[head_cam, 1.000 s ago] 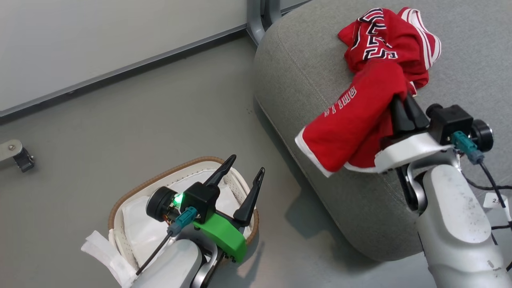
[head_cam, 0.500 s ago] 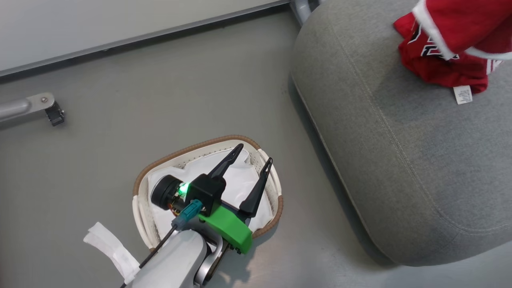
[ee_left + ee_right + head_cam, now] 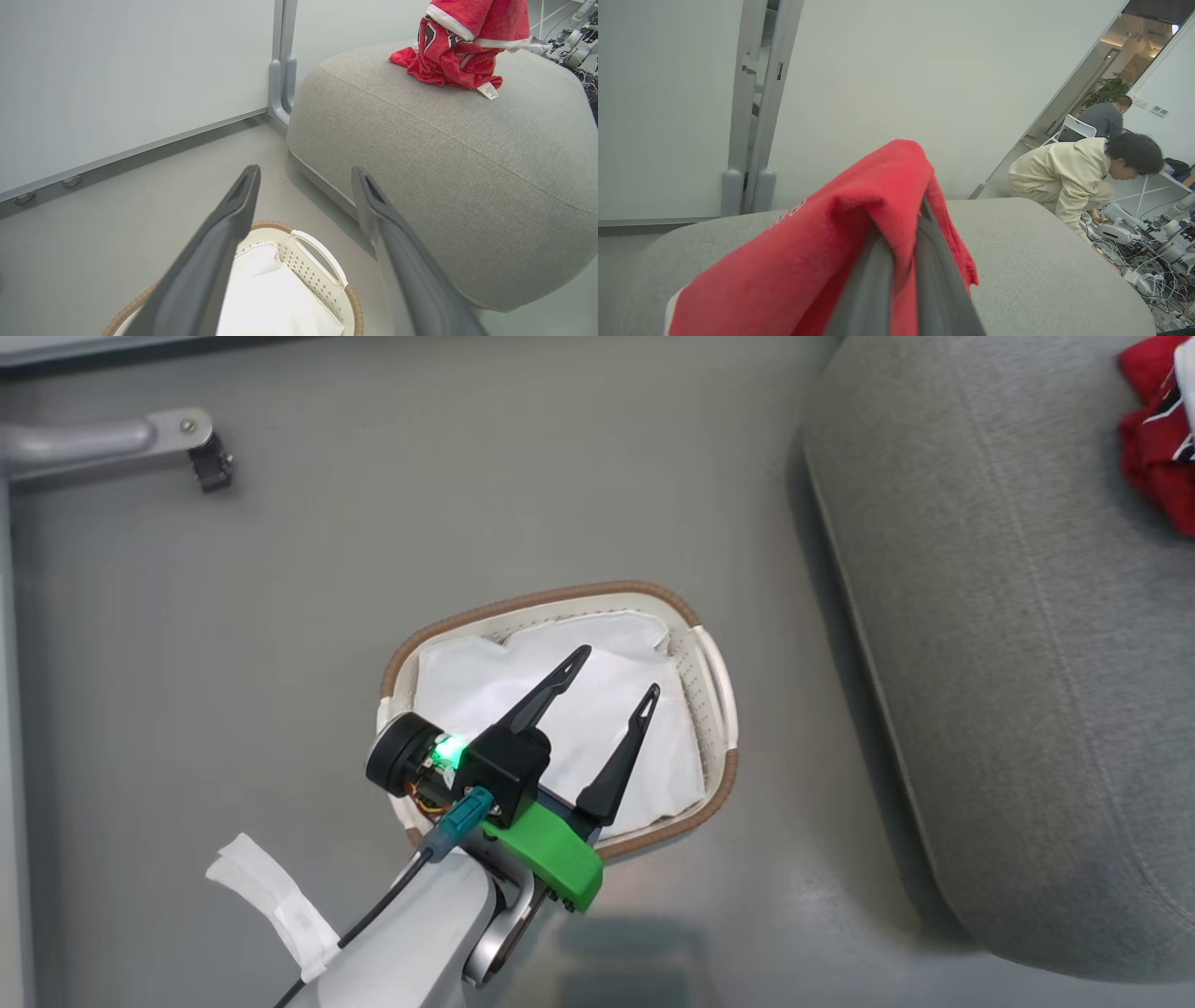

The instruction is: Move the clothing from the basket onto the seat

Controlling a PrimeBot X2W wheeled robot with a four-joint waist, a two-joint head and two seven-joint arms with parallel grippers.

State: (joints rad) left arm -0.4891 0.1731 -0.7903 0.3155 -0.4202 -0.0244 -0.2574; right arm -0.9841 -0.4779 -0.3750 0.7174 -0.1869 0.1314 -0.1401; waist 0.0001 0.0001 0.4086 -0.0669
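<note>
A grey metal leg [image 3: 103, 437] with a black foot is noted at the far left of the head view, on the smooth grey floor [image 3: 280, 644]. A crumpled white strip [image 3: 271, 905] is seen just beside the pale forearm. The left gripper [image 3: 618, 672] is held over the basket [image 3: 551, 596], its long, dark, tapered fingers spread wide and gripping nothing; the same gap is confirmed at this gripper [image 3: 306, 171] in the left wrist view. The basket is recorded as oval, of white perforated plastic, with a brown woven rim and a slotted side handle [image 3: 322, 261]. It stands on the floor near the seat [image 3: 1008, 663], not touching it, and a creased white liner sheet [image 3: 467, 681] is found inside.

The seat is a large rounded cushion in grey woven fabric with a stitched seam. The clothing [image 3: 1158, 439], red with white trim, is located on the seat top at the right edge. In the left wrist view part of the clothing [image 3: 448, 65] lies crumpled on the cushion, and part hangs above it.

In the right wrist view the right gripper [image 3: 906, 238] is seen with its fingers pressed together, pinching a fold of red cloth draped over them. At the far right, a crouching person [image 3: 1064, 177] in a cream top is observed among cables.
</note>
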